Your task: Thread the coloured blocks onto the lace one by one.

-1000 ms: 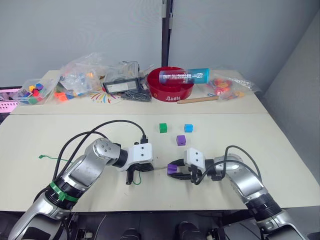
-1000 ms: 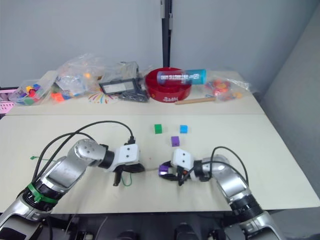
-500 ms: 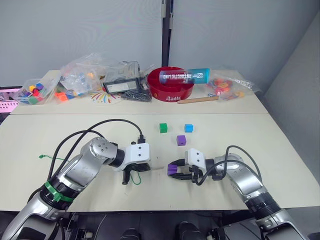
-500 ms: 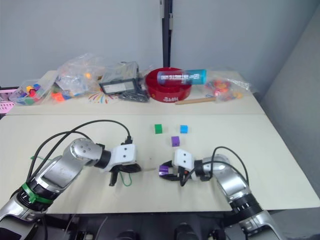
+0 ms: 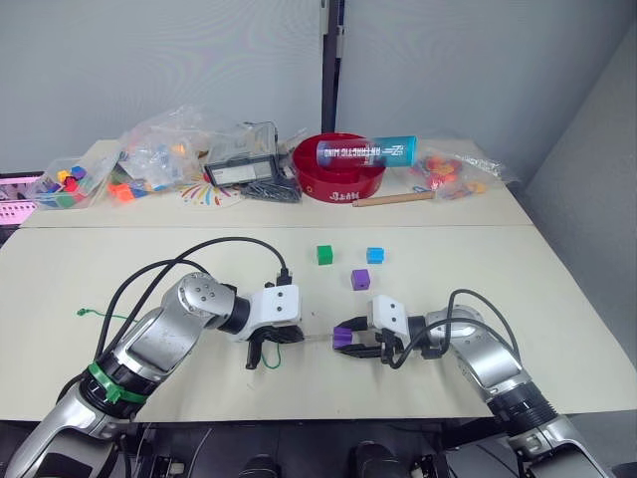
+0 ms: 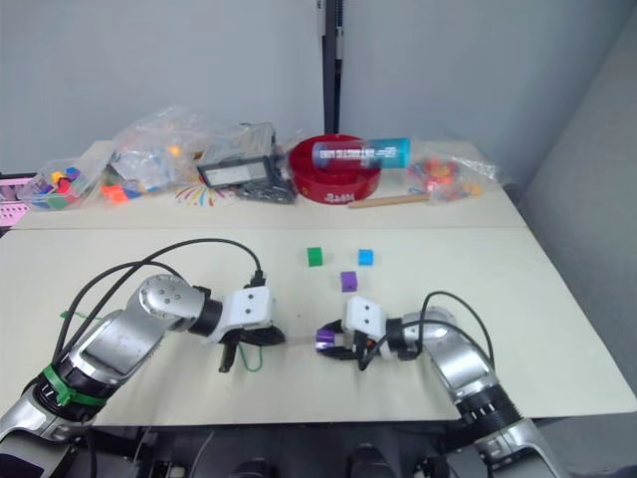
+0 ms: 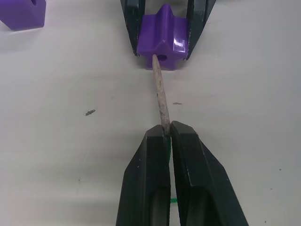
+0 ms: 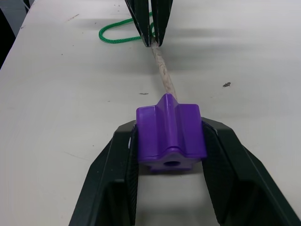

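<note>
Right gripper [image 8: 171,155] is clamped on a purple block [image 7: 163,43] low over the worktop [image 5: 498,279], hole facing the left gripper [image 7: 168,134], which pinches the lace [image 8: 123,36] by its stiff tip [image 7: 160,92] so it lines up with the hole.

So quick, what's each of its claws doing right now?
Left gripper: shut on the lace.
Right gripper: shut on a purple block.

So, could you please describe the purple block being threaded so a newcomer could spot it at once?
On the near table, look between the two grippers. The purple block sits clamped in the right gripper, with the lace's pale tip at its hole; the other purple block lies free, farther back.
</note>
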